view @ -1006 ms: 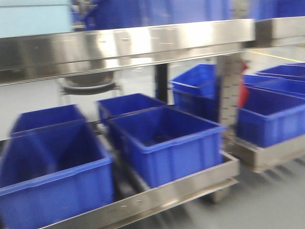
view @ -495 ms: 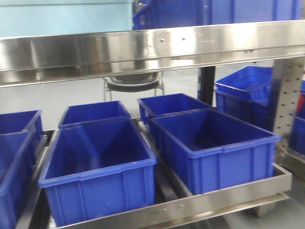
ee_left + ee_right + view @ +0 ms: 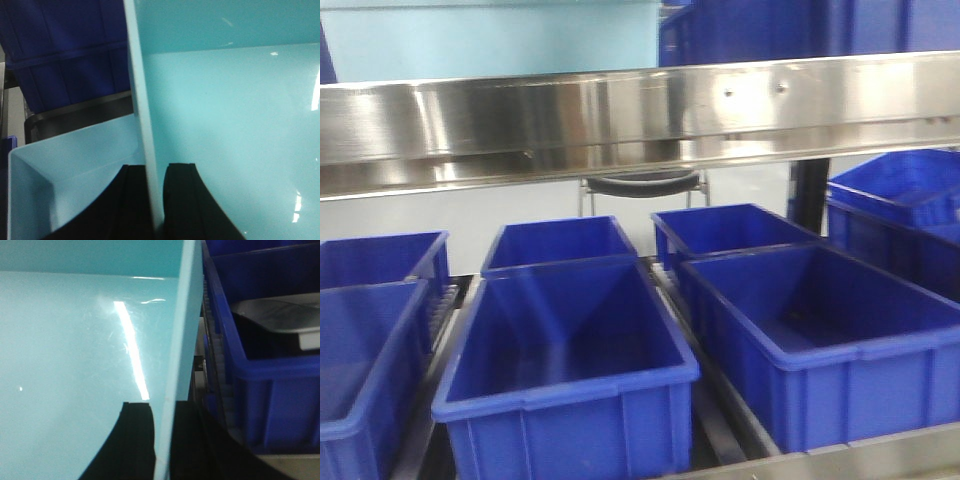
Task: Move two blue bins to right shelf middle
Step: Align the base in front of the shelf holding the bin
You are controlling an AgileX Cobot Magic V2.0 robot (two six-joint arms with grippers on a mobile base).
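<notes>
A light blue bin fills both wrist views. My left gripper point(image 3: 156, 167) is shut on one thin upright wall point(image 3: 142, 100) of it, one black finger point(image 3: 132, 200) on each side. My right gripper point(image 3: 162, 407) is shut on the opposite wall point(image 3: 182, 330), with its inner finger point(image 3: 137, 440) against the bin's glossy inside. In the front view a light blue surface point(image 3: 490, 40) shows at the top left above the steel rail, and neither gripper appears there. Left of the held wall lies more light blue plastic point(image 3: 60, 170); whether it belongs to a second bin I cannot tell.
A stainless shelf rail point(image 3: 640, 110) crosses the front view. Below it several dark blue bins point(image 3: 570, 360) point(image 3: 830, 340) sit in rows on a lower shelf. More dark blue bins stand at right point(image 3: 900, 200) and above point(image 3: 770, 30). A chair point(image 3: 645, 183) stands behind. A dark blue bin point(image 3: 265, 355) is close to my right gripper.
In the front view the shelf and its dark blue bins have slid to the right, and another column of bins has come in at the left. The image is sharper now.
</notes>
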